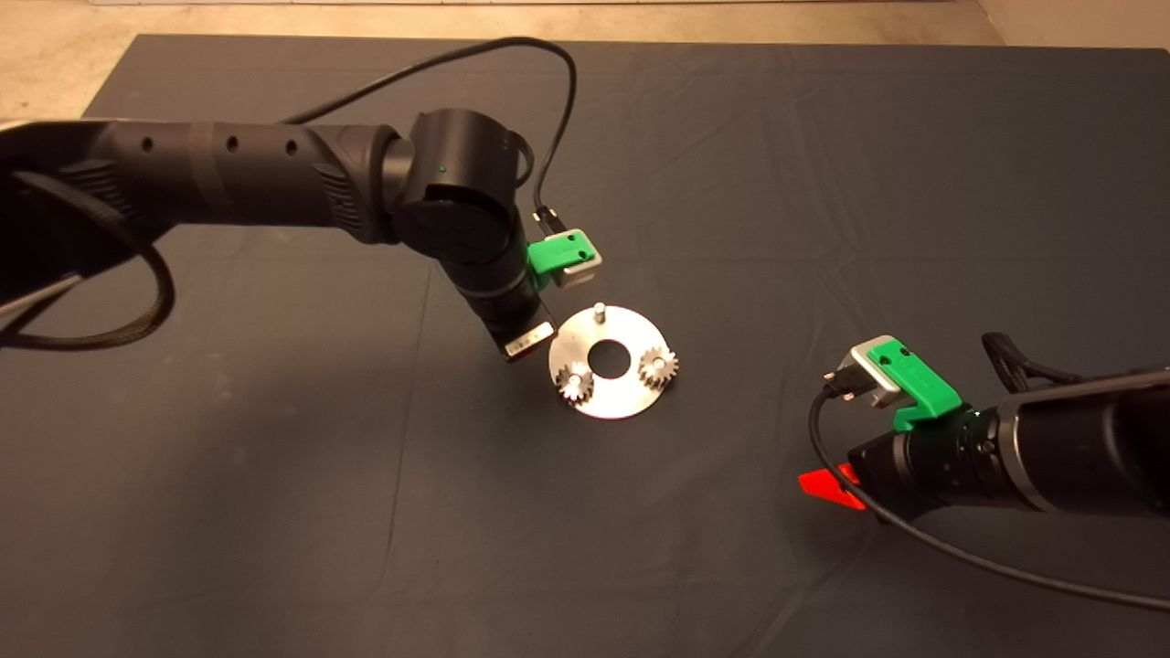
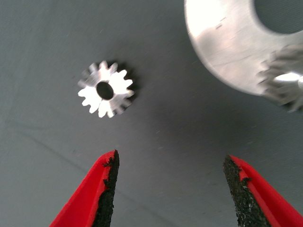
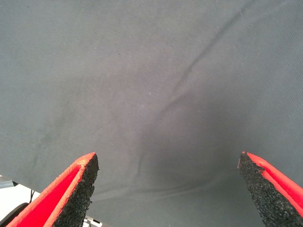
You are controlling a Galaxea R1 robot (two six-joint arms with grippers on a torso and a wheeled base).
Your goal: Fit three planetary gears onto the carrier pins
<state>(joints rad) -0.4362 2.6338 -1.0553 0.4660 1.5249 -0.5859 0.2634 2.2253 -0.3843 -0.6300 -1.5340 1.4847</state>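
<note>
The shiny round disc point(image 1: 611, 399) lies mid-mat. Two planetary gears point(image 1: 576, 381) point(image 1: 657, 366) sit on carrier pins; the third pin point(image 1: 599, 311), at the far side, is bare. The left arm point(image 1: 457, 210) hangs over the mat just left of the disc and hides the third gear in the head view. In the left wrist view this loose gear point(image 2: 105, 89) lies flat on the mat beside the disc point(image 2: 227, 47). My left gripper point(image 2: 170, 161) is open above the mat, close to the gear and not touching it. My right gripper point(image 3: 168, 158) is open and empty over bare mat at the right.
A red finger of the right gripper point(image 1: 827, 484) shows low at the right of the mat. The left arm's cable point(image 1: 548, 100) loops above the far side. The floor point(image 1: 55, 64) shows past the mat's far left edge.
</note>
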